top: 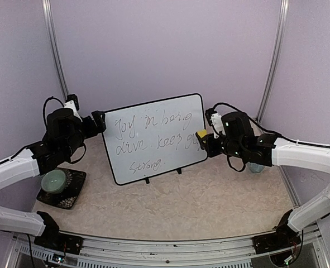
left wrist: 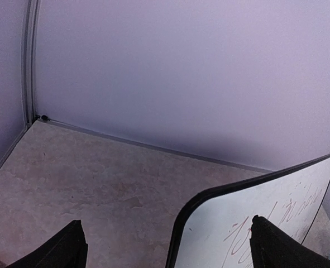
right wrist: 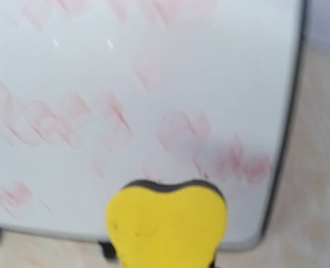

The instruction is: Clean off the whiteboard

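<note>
1. Whiteboard [top: 159, 139], top view: it stands on small black feet in the middle of the table [top: 209, 206], leaning back, with dark handwriting across it. The left gripper [top: 99, 121] is at the board's upper left corner. The right gripper [top: 205, 137] is at the board's right edge, clenched on a yellow eraser [top: 201, 134]. Whether the eraser touches the surface cannot be told. A green bowl [top: 54, 180] sits on a black mat [top: 70, 196] at the left.
2. Left wrist view: the two dark fingers [left wrist: 64, 248] stand wide apart, released, grasping nothing. The whiteboard's rounded black-framed corner rises between them, touching neither as far as shows.
3. Right wrist view: the yellow eraser fills the lower middle, in front of the whiteboard's lower right corner. The writing behind it is blurred and reddish. The fingers themselves are out of sight.
</note>
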